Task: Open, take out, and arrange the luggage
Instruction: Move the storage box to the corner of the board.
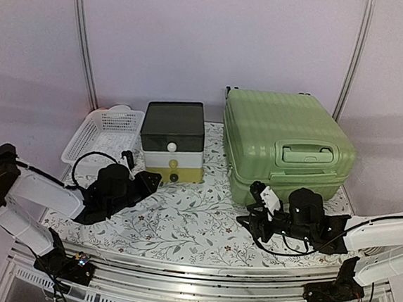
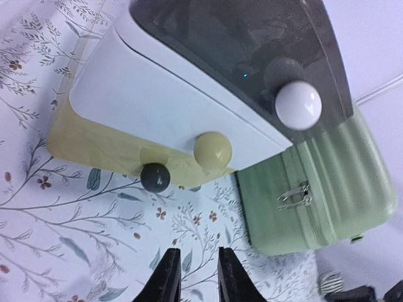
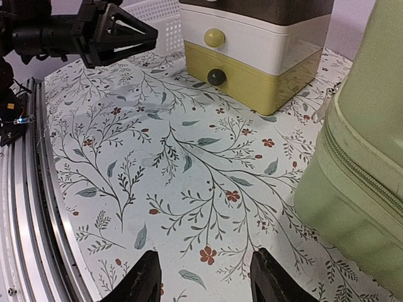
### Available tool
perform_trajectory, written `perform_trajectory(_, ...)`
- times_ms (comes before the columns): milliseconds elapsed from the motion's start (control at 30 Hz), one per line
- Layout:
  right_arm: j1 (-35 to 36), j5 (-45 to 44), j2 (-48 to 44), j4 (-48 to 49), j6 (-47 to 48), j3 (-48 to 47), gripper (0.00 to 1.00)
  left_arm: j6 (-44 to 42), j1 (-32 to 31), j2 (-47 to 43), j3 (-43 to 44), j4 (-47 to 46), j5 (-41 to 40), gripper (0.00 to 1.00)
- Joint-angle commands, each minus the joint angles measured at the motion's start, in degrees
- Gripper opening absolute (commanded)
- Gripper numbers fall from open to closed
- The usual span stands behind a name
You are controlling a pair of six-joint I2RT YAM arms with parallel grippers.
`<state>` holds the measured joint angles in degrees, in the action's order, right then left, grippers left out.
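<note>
One luggage (image 1: 286, 148): sitting closed.
Left gripper (image 2: 194, 267): hovering slightly parted, empty, facing box (image 2: 157, 107).
Right gripper (image 3: 204, 270): hovering half open, empty, beside luggage.

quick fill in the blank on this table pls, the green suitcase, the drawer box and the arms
1. The luggage lies with its shell ____.
2. On the drawer box, the knob of the white drawer is ____.
3. The drawer box stands between the luggage and the white mesh ____.
4. The left gripper and the right gripper each hold ____.

Missing words: closed; yellow; basket; nothing.
</note>
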<state>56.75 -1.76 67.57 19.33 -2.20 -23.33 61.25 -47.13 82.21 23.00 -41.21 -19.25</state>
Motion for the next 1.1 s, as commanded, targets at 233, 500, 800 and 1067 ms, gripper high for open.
perform_trajectory(233, -1.2, 0.5, -2.7, -3.8, -2.3, 0.6, 0.49, -8.7, -8.6, -11.1, 2.4, 29.8, -12.5, 0.26)
perform_trajectory(500, -1.4, 1.8, -6.6, -15.7, -8.3, -2.7, 0.5, -45.3, -11.8, -0.1, 16.7, 39.0, -8.4, 0.36)
perform_trajectory(800, -1.3, 1.9, -12.5, -22.7, -10.4, -4.5, 0.52, -62.1, -12.7, 16.6, 30.9, 52.2, -15.5, 0.39)
perform_trajectory(1067, -1.3, 0.6, -14.2, -22.2, -10.4, -4.1, 0.52, -78.2, -12.9, 32.7, 36.7, 46.5, -32.4, 0.29)
